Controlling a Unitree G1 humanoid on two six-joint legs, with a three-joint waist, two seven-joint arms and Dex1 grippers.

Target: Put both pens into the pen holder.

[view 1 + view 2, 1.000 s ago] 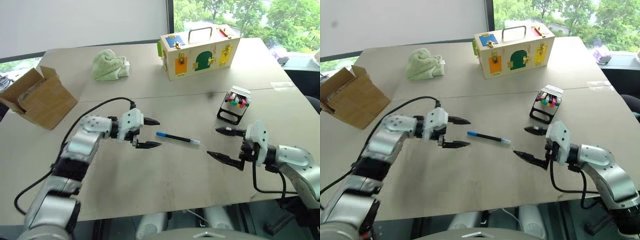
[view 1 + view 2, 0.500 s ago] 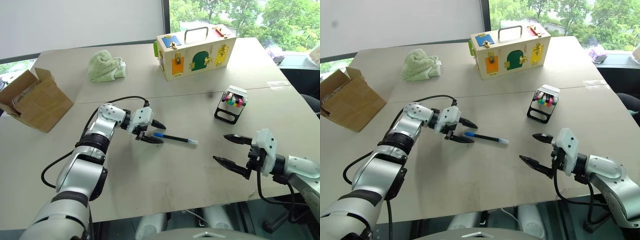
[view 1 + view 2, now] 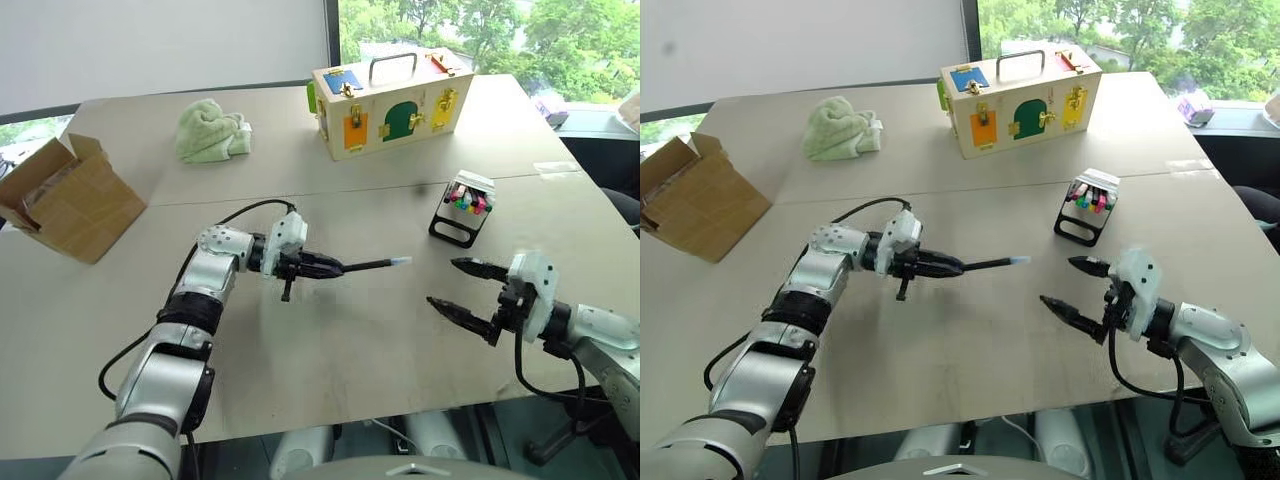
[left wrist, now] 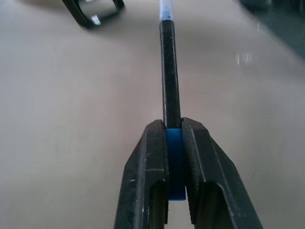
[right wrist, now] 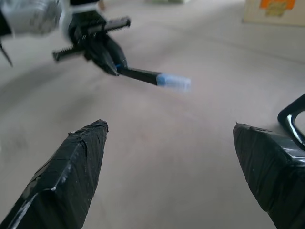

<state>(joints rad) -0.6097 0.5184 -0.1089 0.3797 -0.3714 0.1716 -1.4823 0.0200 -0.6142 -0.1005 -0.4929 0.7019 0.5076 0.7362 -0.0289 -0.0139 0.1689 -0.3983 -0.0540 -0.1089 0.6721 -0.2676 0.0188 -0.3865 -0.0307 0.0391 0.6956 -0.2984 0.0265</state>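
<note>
A thin black pen [image 3: 375, 264] with a pale blue cap hangs just above the table, level, its cap pointing right. My left gripper [image 3: 335, 267] is shut on its blue end; in the left wrist view the fingers [image 4: 155, 157] clamp that blue end with the pen's barrel [image 4: 169, 71] running straight out. The pen holder [image 3: 461, 208], a black wire stand with colourful marker caps on top, stands on the table to the right, beyond the pen's tip. My right gripper [image 3: 443, 282] is open and empty, in front of the holder and right of the pen's cap [image 5: 174, 82].
A wooden box [image 3: 395, 100] with coloured doors stands at the back of the table. Behind my left arm lies a green cloth [image 3: 212, 132], and a cardboard box [image 3: 70, 200] sits at the far left. The table's front edge [image 3: 340, 425] is close to both arms.
My left gripper closed on the pen's blue end and lifted it off the table; the pen now points level to the right. The right gripper stayed open, almost in place.
</note>
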